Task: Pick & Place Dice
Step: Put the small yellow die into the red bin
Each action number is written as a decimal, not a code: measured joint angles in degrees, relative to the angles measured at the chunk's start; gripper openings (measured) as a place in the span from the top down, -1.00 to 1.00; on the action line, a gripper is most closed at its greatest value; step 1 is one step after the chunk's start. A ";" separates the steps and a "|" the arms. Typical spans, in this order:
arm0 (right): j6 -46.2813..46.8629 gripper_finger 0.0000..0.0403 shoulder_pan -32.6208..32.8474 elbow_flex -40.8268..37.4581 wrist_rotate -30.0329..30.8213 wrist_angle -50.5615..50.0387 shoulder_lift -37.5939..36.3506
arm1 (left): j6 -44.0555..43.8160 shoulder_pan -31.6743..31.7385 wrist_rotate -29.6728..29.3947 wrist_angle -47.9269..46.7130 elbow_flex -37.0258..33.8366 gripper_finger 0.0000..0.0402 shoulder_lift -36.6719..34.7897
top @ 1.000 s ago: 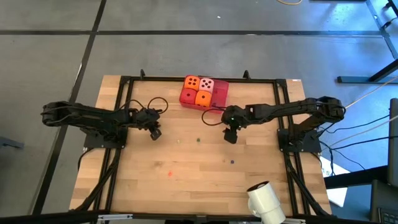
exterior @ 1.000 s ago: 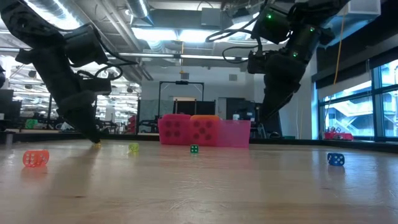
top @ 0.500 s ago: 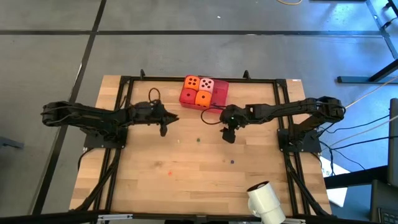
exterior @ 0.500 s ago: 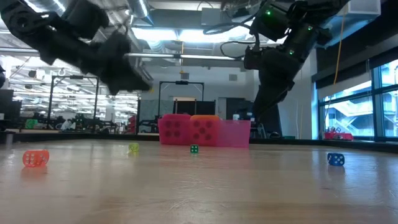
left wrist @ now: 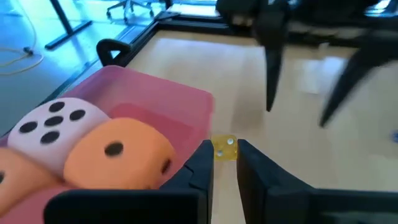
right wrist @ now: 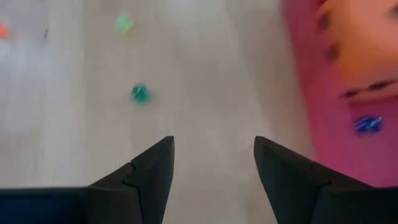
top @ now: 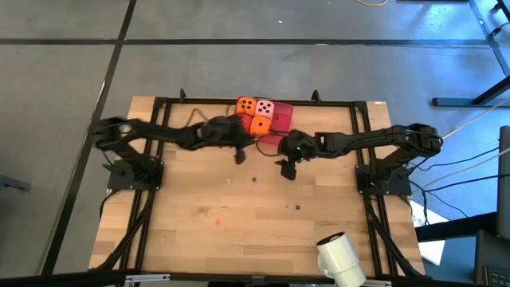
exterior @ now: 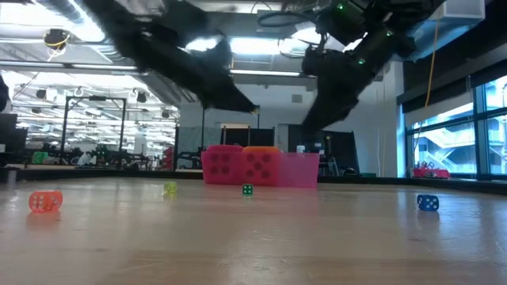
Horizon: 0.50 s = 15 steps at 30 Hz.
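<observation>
The left end effector (left wrist: 222,163) is clenched on a tiny yellow die (left wrist: 224,149), pinched between its fingertips (left wrist: 200,163) just beside the pink tray (left wrist: 161,99). To one side of it, inside the tray, sit the large dice: an orange die (left wrist: 118,158) nearest, a pale pink die (left wrist: 56,121) touching it. In the overhead view the left end effector (top: 239,154) hovers at the tray's near edge, with the red die (top: 241,123) partly hidden under the arm. The right end effector (right wrist: 213,163) stands released, fingers apart, holding nothing; below it lies bare desk (right wrist: 205,81), a small green die (right wrist: 139,94) ahead and the tray alongside, a small blue die (right wrist: 367,124) resting in it.
</observation>
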 joint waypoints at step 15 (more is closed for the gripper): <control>11.94 -0.10 -8.66 0.04 25.66 5.99 0.04 | 11.30 3.37 3.73 -1.77 25.97 0.72 27.92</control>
